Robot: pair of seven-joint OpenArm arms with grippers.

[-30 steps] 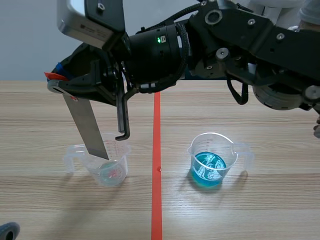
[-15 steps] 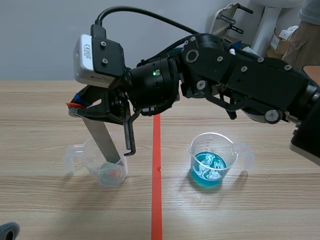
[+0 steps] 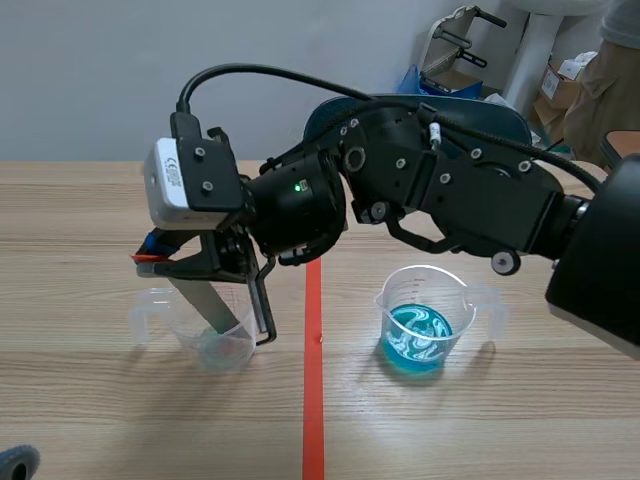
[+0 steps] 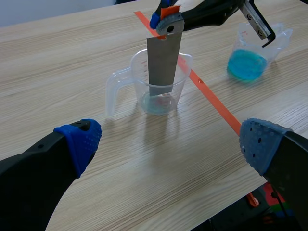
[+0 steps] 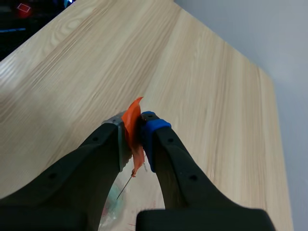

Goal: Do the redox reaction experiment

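We judged the step in hand to be dipping the metal strip (image 3: 205, 300) into the clear measuring cup (image 3: 228, 350). The cup stood on the desk (image 3: 500, 420) just left of the orange-red tape line (image 3: 313, 400), well apart from the cup of blue liquid (image 3: 445, 335) on the line's other side. The right arm's jaws were clamped on the strip's top end, at its orange tag (image 5: 132, 126); the strip hung tilted with its lower end inside the cup. To do this well, we thought the strip should travel along its own slant, clear of the rim, so that the light cup was neither tipped nor pushed. The left arm's jaws stood wide open, blue pads (image 4: 79, 142) apart, well above the desk, back from the cup and holding nothing. We could not tell whether the strip's end touched the cup's bottom, nor how much faint liquid lay there. In the right wrist view the fingers hid nearly all of the cup.
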